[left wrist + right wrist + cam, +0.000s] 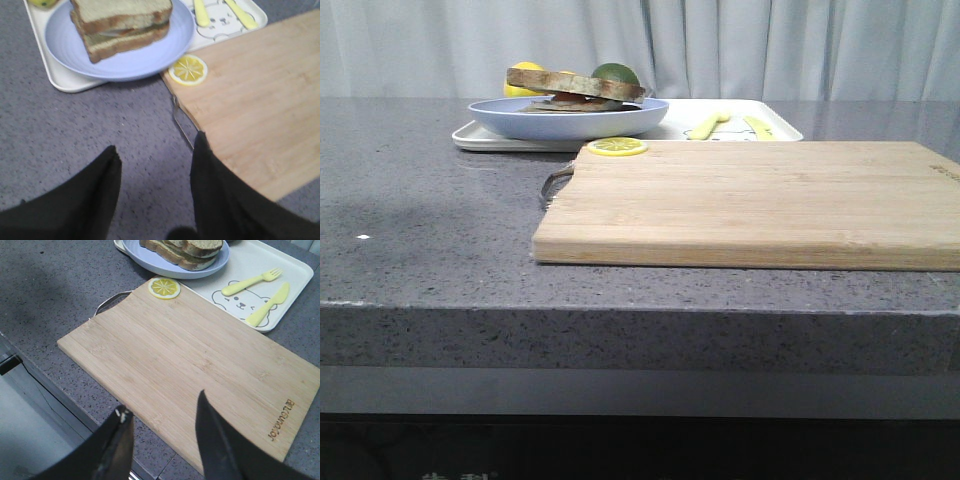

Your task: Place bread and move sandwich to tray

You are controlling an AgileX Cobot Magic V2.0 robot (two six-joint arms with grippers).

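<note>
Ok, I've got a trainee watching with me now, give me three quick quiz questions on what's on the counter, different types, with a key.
1. True or false: the sandwich sits on the blue plate, and the plate rests on the tray.
2. Which lies on the cutting board? A) fork B) lemon slice C) knife
3. Fill in: the left gripper and right gripper are both ____, holding nothing.

Key: 1 true; 2 B, the lemon slice at the board's corner, while the fork and knife lie on the tray; 3 open.
</note>
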